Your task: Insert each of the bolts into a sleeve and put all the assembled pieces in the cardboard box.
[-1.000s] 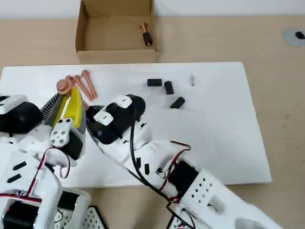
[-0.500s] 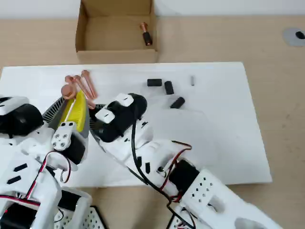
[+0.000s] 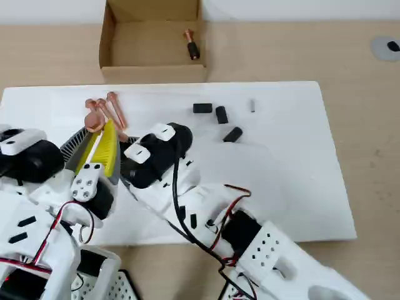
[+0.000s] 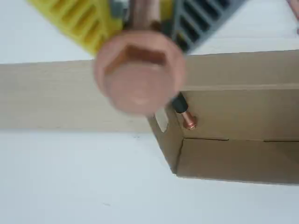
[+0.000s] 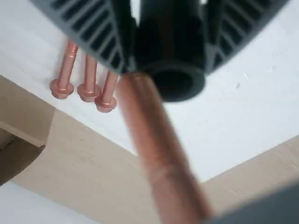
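**Item 1. Left gripper** (image 3: 98, 127) (image 4: 140, 18): yellow and grey fingers clamped on the shank of a copper bolt (image 3: 94, 122) (image 4: 140, 77). It stands at about 9 o'clock on the white mat (image 3: 281, 181). The bolt's hexagonal flanged head faces the left wrist camera.

**Item 2. Right gripper** (image 5: 169, 56): dark ribbed fingers closed on a black sleeve (image 5: 187, 46), just at 3 o'clock of the left gripper. The bolt's shank (image 5: 156, 149) runs up to the rim of the sleeve's opening. Whether the tip has entered cannot be told.

**Item 3. Three loose bolts** (image 3: 106, 107) (image 5: 86, 81): copper, lying side by side on the mat, close together. They are just at 12 o'clock of the left gripper.

**Item 4. Three loose sleeves** (image 3: 220, 116): black, scattered near one another at about 1 o'clock of the mat's centre.

**Item 5. Cardboard box** (image 3: 150, 74) (image 4: 233, 158): open, on the wooden table (image 3: 369, 125), beyond the mat's far edge at 11 o'clock.

**Item 6. Assembled piece** (image 3: 191, 45) (image 4: 185, 114): a copper bolt in a black sleeve, lying in the box against its 3 o'clock wall.

**Item 7. Small grey pin** (image 3: 252, 105): on the mat, at 3 o'clock of the loose sleeves.

**Item 8. Grey disc** (image 3: 382, 47): on the table at 2 o'clock, well apart from the mat.
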You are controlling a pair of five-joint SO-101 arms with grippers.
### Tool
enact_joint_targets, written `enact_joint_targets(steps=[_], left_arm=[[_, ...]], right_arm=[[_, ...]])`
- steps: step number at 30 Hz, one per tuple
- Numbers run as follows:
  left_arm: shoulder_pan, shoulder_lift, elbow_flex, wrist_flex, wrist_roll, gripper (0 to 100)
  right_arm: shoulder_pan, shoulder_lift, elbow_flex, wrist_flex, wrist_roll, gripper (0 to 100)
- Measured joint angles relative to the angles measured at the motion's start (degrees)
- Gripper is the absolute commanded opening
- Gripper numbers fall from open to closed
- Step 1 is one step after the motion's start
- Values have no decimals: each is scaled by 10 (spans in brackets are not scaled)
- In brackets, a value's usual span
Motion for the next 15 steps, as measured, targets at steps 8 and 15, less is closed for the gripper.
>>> enact_joint_targets(steps=[8,15], left_arm=[[0,0,-33,47,-3,6],[-10,0,-37,50,-20,6]], right_arm=[[-1,0,0,0,0,9],[-1,-4,-1,0,0,9]])
